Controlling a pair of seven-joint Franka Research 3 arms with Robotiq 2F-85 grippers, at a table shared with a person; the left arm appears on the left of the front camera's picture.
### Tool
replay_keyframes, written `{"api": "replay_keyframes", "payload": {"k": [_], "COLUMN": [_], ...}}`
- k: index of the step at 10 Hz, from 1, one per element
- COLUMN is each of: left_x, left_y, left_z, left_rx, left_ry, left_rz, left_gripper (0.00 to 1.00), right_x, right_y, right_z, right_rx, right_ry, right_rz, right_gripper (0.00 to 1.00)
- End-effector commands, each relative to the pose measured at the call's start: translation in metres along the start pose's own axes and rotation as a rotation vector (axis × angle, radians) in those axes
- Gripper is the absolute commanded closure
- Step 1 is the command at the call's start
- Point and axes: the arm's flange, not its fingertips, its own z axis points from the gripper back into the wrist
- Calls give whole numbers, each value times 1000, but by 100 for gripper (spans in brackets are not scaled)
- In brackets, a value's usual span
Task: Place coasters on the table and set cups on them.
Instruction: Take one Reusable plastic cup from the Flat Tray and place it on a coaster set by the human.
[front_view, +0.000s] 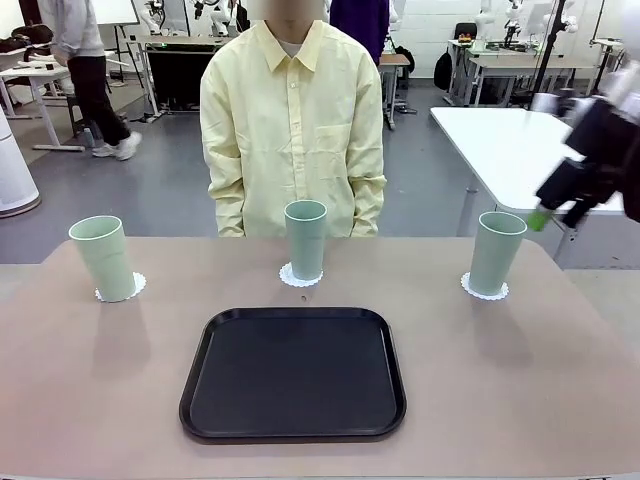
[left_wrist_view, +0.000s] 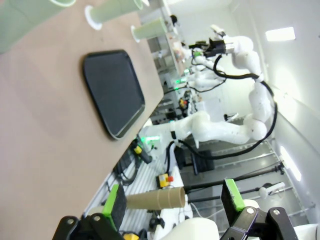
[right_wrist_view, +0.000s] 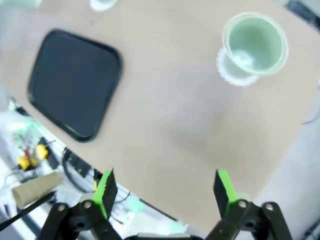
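Desk (front_view: 560, 400): tan-pink matte top with rounded corners, lying flat and carrying everything here.
Tray (front_view: 293, 372): black, rounded, lying flat in the middle near the robot's edge.
Coasters: three white lacy rounds, lying left (front_view: 136, 286), middle (front_view: 288, 276) and right (front_view: 484, 293) along the far side.
Cups: one pale-green cup standing upright on each coaster, left (front_view: 102, 256), middle (front_view: 305, 238), right (front_view: 496, 251).

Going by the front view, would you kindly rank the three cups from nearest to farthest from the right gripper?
From the right gripper, raised at the table's right edge:
1. The right cup, just below it.
2. The middle cup, in front of the person.
3. The left cup, at the far left.
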Motion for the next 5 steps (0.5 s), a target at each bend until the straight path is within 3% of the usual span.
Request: {"api": "replay_keyframes", "payload": {"k": [1,2,5], "left_x": [-1,-1,-1], "left_y": [-3,-3,-3], "left_z": [1,1,1], "left_rx": [-3,-3,-3], "left_ry": [-5,-5,-5], "left_rz": [-4,-4,-4], "left_gripper": [0,0,0], "right_x": [1,0,-12], "right_y": [-33,-48,-111], "right_z": [-2,1,17], "right_rx": [73,176,694], "right_ry": [-108,-157,-410], "right_rz": [-50,-38,28], "right_gripper": [0,0,0]}}
